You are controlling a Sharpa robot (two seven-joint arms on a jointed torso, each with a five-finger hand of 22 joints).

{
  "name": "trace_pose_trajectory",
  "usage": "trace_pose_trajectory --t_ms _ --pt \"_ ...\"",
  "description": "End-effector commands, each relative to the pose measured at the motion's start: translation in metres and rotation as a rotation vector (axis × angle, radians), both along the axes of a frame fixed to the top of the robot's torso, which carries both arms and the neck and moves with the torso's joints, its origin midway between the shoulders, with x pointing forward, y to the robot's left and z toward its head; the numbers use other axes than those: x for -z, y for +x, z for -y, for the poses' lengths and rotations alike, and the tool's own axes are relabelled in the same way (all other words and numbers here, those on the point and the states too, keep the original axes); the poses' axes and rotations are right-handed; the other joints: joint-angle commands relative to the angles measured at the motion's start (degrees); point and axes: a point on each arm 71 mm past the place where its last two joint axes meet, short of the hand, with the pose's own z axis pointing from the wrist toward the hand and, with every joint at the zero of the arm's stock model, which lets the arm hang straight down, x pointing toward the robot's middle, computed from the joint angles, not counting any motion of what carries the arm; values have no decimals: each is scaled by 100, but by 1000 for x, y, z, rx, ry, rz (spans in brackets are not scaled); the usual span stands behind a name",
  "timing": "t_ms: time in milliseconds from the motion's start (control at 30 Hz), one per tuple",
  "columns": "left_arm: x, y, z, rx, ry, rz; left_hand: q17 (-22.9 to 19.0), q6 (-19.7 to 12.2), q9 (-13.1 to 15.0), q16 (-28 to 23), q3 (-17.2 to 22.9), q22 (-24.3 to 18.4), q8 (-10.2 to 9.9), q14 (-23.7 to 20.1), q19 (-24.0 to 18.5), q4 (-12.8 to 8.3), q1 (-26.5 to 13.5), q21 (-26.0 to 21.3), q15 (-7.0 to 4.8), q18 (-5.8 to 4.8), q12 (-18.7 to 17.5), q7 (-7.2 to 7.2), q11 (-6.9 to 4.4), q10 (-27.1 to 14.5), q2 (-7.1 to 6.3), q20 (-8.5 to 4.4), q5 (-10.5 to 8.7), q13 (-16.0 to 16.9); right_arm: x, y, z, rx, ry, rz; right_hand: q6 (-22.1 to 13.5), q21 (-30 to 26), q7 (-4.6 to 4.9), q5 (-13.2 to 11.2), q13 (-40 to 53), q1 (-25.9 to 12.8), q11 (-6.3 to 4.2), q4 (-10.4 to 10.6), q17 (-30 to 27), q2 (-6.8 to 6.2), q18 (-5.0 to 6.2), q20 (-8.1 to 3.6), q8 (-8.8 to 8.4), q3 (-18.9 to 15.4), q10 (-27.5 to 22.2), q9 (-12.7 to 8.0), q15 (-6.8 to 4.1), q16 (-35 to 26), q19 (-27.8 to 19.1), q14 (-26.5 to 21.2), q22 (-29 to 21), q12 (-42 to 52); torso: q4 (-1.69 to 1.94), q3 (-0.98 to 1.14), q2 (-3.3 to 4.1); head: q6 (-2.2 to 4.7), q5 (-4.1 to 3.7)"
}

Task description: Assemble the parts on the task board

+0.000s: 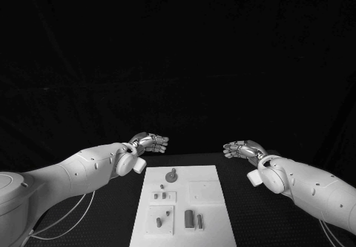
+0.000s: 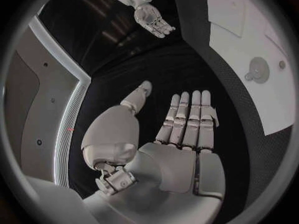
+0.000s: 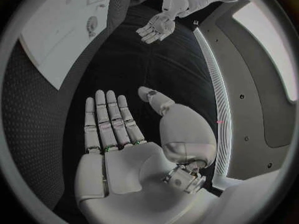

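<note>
Both hands up and empty beyond the far end of the board!

The left hand (image 1: 149,142) hovers off the far left corner of the flat white rectangular task board (image 1: 211,175), fingers straight and spread, holding nothing; the right hand (image 1: 243,150) mirrors it off the far right corner, palm open and fingers apart. The board lies in the middle of the black table (image 1: 111,216), running from near edge towards far. On it, the small round grey part with a stub (image 1: 171,177) sits near the far end, and small dark upright pieces (image 1: 190,218) stand towards the near end.
</note>
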Motion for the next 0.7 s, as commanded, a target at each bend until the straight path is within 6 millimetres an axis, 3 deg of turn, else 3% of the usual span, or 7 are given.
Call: trace_pose_trajectory --t_ms 33,133,300,433,567,700 --pt "-1 -1 2 -6 -5 8 -3351 -3456 -2178 -605 -2217 -4185 -1301 -3755 -3558 1220 -4197 -297 -614 -87 -322 -664 -567 -4322 211 -175 -235 -823 -2 0 0 6 6 7 -3466 -1057 -833 -1880 -933 -4220 -742 856 -1770 116 -662 -994 -763 -2629 -4132 -2761 -778 -2022 -2297 -3438 -5627 -963 39 -20 23 7 -41" --pt "-1 -4 6 -17 -16 18 -3351 -3456 -2178 -605 -2217 -4185 -1301 -3755 -3558 1220 -4197 -297 -614 -87 -322 -664 -567 -4322 211 -175 -235 -823 -3 -3 -3 17 22 19 -3466 -1057 -833 -1880 -933 -4220 -742 856 -1770 116 -662 -994 -763 -2629 -4132 -2761 -778 -2022 -2297 -3438 -5627 -963 126 -56 57 10 -124" --pt "-1 -15 18 -58 -53 52 -3351 -3456 -2178 -605 -2217 -4185 -1301 -3755 -3558 1220 -4197 -297 -614 -87 -322 -664 -567 -4322 211 -175 -235 -823 -9 -12 -10 55 73 54 -3466 -1057 -833 -1880 -933 -4220 -742 856 -1770 116 -662 -994 -763 -2629 -4132 -2761 -778 -2022 -2297 -3438 -5627 -963 407 -174 166 21 -390" --pt "-4 -31 33 -111 -94 92 -3351 -3456 -2178 -605 -2217 -4185 -1301 -3755 -3558 1220 -4197 -297 -614 -87 -322 -664 -567 -4322 211 -175 -235 -823 -17 -25 -19 107 134 91 -3466 -1057 -833 -1880 -933 -4220 -742 856 -1770 116 -662 -994 -763 -2629 -4132 -2761 -778 -2022 -2297 -3438 -5627 -963 587 -249 236 27 -560" --pt "-10 -46 44 -157 -124 124 -3351 -3456 -2178 -605 -2217 -4185 -1301 -3755 -3558 1220 -4197 -297 -614 -87 -322 -664 -567 -4322 211 -175 -235 -823 -24 -38 -26 153 181 115 -3466 -1057 -833 -1880 -933 -4220 -742 856 -1770 116 -662 -994 -763 -2629 -4132 -2761 -778 -2022 -2297 -3438 -5627 -963 644 -273 258 29 -614" --pt "-20 -66 58 -216 -157 161 -3351 -3456 -2178 -605 -2217 -4185 -1301 -3755 -3558 1220 -4197 -297 -614 -87 -322 -664 -567 -4322 211 -175 -235 -823 -35 -57 -34 214 233 138 -3466 -1057 -833 -1880 -933 -4220 -742 856 -1770 116 -662 -994 -763 -2629 -4132 -2761 -778 -2022 -2297 -3438 -5627 -963 648 -274 259 30 -618"
